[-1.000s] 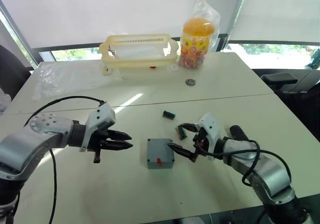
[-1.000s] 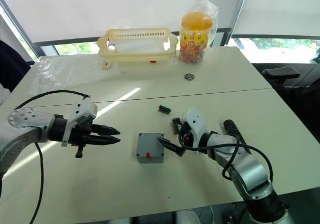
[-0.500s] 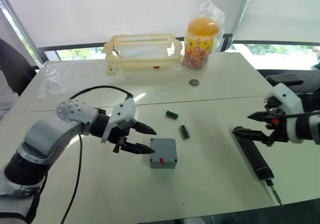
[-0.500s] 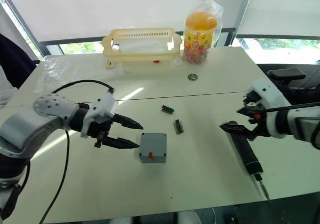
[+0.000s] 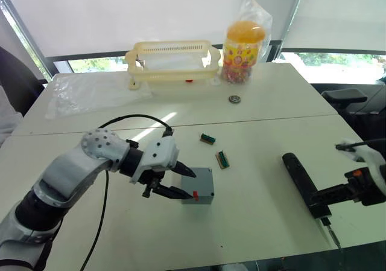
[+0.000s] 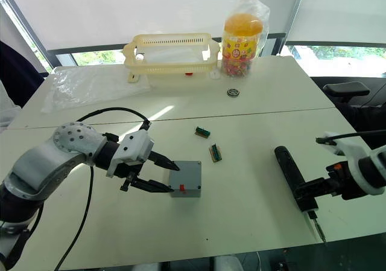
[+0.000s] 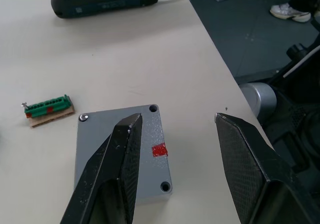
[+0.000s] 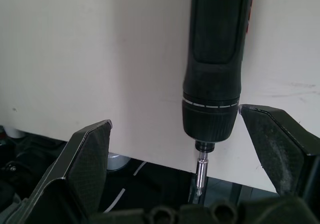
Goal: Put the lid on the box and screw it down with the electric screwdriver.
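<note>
On the table [image 5: 271,111]: 1 grey box [image 6: 186,179] mid-table, lid [image 7: 120,154] already seated on it, red mark facing the near edge; 1 electric screwdriver [image 6: 292,175] lay flat well to its right, bit toward the near edge. Left gripper [image 6: 161,174] open, fingers straddling the box's left side. Right gripper [image 8: 192,164] open, straddling the screwdriver's bit end. 2 green pieces [image 6: 207,142] lay just behind the box, toward its back right; 1 yellow basket [image 6: 170,54], 1 candy jar [image 6: 240,38], 1 small ring [image 6: 230,92] stood far back.

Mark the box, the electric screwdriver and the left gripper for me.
box [image 6: 187,175]: right eye view, grey top face.
electric screwdriver [image 6: 289,169]: right eye view, dark barrel.
left gripper [image 6: 170,175]: right eye view, between fingertips.
</note>
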Controlling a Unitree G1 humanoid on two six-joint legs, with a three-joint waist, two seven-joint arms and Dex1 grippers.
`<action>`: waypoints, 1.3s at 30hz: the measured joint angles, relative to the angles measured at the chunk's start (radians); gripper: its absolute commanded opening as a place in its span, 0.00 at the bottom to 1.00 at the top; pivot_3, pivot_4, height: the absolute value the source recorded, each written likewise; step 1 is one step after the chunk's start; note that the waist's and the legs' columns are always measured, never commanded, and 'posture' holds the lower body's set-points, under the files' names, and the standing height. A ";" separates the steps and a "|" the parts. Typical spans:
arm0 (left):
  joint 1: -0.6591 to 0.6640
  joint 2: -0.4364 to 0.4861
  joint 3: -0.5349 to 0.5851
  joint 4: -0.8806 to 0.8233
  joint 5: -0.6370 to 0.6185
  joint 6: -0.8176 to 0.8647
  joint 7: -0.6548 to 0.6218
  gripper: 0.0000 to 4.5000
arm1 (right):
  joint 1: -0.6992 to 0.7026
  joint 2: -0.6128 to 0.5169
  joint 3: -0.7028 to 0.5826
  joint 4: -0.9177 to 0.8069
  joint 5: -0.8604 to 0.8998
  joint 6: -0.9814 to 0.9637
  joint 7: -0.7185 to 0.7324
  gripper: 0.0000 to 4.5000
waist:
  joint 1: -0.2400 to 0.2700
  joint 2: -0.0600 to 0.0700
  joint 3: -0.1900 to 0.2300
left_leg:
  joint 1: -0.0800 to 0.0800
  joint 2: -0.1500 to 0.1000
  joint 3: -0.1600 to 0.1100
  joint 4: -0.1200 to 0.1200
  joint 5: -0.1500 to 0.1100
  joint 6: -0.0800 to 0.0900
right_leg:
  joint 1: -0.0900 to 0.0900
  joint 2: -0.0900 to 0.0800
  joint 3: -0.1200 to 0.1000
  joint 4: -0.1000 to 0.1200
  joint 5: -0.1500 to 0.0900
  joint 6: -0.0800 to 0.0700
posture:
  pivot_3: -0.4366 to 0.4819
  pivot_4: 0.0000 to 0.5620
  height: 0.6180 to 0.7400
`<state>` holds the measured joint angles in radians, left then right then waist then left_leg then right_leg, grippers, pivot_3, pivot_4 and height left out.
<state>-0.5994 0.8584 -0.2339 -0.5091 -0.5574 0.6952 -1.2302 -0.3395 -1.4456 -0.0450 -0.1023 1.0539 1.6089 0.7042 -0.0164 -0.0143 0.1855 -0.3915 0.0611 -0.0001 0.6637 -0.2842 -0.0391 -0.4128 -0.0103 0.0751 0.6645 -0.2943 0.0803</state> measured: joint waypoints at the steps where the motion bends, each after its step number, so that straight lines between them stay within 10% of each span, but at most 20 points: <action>1: 0.004 0.002 0.011 -0.004 -0.006 0.010 0.006 0.52 | -0.001 0.024 0.000 0.010 0.000 0.000 -0.024 1.00 | -0.001 0.000 0.000 | 0.000 0.000 0.000 0.000 0.000 0.000 | 0.000 0.000 0.000 0.000 0.000 0.000 | 0.48 0.27 1.00; 10: 0.039 0.025 0.050 -0.049 -0.049 0.082 0.059 0.52 | -0.026 0.180 0.027 0.078 -0.147 -0.005 -0.111 1.00 | -0.001 0.001 0.000 | 0.000 0.000 0.000 0.000 0.000 0.000 | 0.000 0.000 0.000 0.000 0.000 0.001 | 0.48 0.27 1.00; 32: 0.076 0.045 0.092 -0.092 -0.111 0.145 0.132 0.52 | 0.088 0.116 0.094 0.027 -0.348 -0.192 0.078 1.00 | 0.007 -0.009 -0.005 | 0.001 -0.001 -0.002 0.003 0.000 0.000 | 0.005 -0.001 0.000 -0.002 0.000 0.001 | 0.48 0.27 1.00; 39: 0.075 0.036 0.092 -0.091 -0.111 0.144 0.142 0.53 | 0.130 0.111 0.096 -0.018 -0.407 -0.198 0.075 0.37 | 0.005 -0.009 -0.005 | 0.001 -0.001 -0.003 0.002 0.000 0.000 | 0.005 0.000 -0.001 -0.002 0.000 0.001 | 0.48 0.27 1.00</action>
<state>-0.5240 0.8949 -0.1421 -0.6001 -0.6680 0.8395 -1.0882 -0.2097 -1.3350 0.0508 -0.1199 0.6468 1.4113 0.7793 -0.0110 -0.0237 0.1807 -0.3902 0.0599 -0.0030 0.6662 -0.2842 -0.0392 -0.4076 -0.0107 0.0741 0.6629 -0.2944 0.0809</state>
